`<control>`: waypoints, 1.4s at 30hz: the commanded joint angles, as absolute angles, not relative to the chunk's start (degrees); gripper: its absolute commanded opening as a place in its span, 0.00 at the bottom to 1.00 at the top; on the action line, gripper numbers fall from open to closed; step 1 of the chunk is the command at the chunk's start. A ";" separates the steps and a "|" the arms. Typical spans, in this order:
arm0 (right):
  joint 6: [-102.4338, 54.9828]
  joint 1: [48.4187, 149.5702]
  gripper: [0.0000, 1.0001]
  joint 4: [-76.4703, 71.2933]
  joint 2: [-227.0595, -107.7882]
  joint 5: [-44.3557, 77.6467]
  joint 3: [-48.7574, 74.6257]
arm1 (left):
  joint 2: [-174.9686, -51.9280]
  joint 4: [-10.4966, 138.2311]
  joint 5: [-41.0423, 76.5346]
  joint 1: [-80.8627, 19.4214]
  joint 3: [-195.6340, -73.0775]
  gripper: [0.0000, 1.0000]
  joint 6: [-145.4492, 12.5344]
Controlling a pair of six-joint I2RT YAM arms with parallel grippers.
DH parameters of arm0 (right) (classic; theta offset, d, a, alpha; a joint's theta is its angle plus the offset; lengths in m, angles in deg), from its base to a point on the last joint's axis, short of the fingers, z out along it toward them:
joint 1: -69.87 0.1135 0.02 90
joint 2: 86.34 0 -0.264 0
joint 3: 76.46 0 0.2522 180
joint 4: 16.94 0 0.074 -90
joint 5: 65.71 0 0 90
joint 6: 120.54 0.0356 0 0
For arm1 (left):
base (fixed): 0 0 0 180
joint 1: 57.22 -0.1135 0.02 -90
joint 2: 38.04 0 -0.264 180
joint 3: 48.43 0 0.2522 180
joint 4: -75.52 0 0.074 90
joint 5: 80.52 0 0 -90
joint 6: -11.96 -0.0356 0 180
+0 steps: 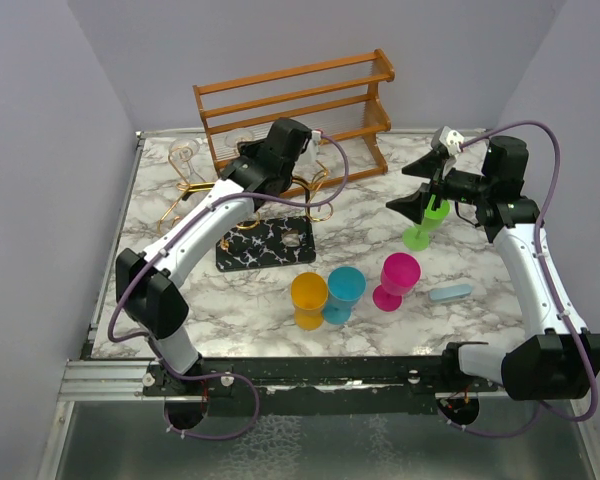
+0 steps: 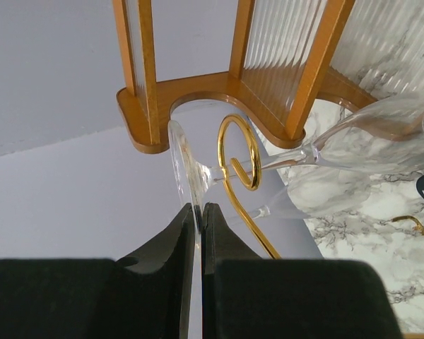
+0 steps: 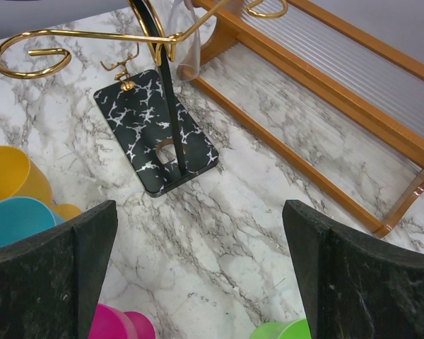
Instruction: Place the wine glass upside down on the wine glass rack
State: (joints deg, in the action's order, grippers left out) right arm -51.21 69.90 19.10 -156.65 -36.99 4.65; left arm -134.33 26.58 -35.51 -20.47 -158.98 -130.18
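My left gripper (image 2: 198, 212) is shut on the thin foot rim of a clear wine glass (image 2: 187, 173). The glass's stem runs through a gold scroll arm (image 2: 242, 152) of the wine glass rack, and its bowl (image 2: 389, 138) lies out to the right. A second clear stem and bowl (image 2: 304, 201) show just below it. In the top view the left gripper (image 1: 292, 160) is over the rack, whose black white-veined base (image 1: 265, 243) lies in front. My right gripper (image 1: 415, 187) is open and empty; its wrist view (image 3: 201, 282) shows the rack base (image 3: 155, 134).
The orange-brown wooden shelf (image 1: 300, 100) stands right behind the rack. Another clear glass (image 1: 185, 152) hangs at the rack's far left. Yellow (image 1: 308, 298), teal (image 1: 344, 290), magenta (image 1: 395, 278) and green (image 1: 420, 232) cups and a flat blue piece (image 1: 450, 292) stand in front.
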 commanded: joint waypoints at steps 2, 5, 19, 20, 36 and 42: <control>-51.00 69.86 1.00 17.56 -156.91 -36.58 4.04 | -134.85 28.57 -38.68 -20.98 -162.43 0.00 -128.86; -51.00 69.87 1.00 17.51 -156.92 -36.59 4.06 | -136.90 28.15 -38.44 -21.46 -163.69 0.00 -128.02; -51.19 69.87 1.00 17.63 -156.91 -36.71 4.04 | -137.64 29.83 -36.40 -22.43 -165.61 0.00 -127.23; -51.19 69.87 1.00 17.63 -156.92 -36.71 4.09 | -137.75 29.78 -36.45 -22.42 -165.59 0.00 -127.25; -51.26 69.87 1.00 17.95 -157.17 -36.80 4.26 | -137.72 30.23 -34.81 -22.42 -166.64 0.00 -127.26; -51.26 69.87 1.00 17.99 -157.24 -36.83 4.16 | -137.45 29.66 -32.85 -22.39 -166.95 0.00 -126.90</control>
State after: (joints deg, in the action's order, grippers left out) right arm -51.25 69.90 19.12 -156.95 -36.99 4.61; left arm -137.63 27.90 -34.57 -22.02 -164.20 -127.75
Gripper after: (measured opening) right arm 0.998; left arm 0.074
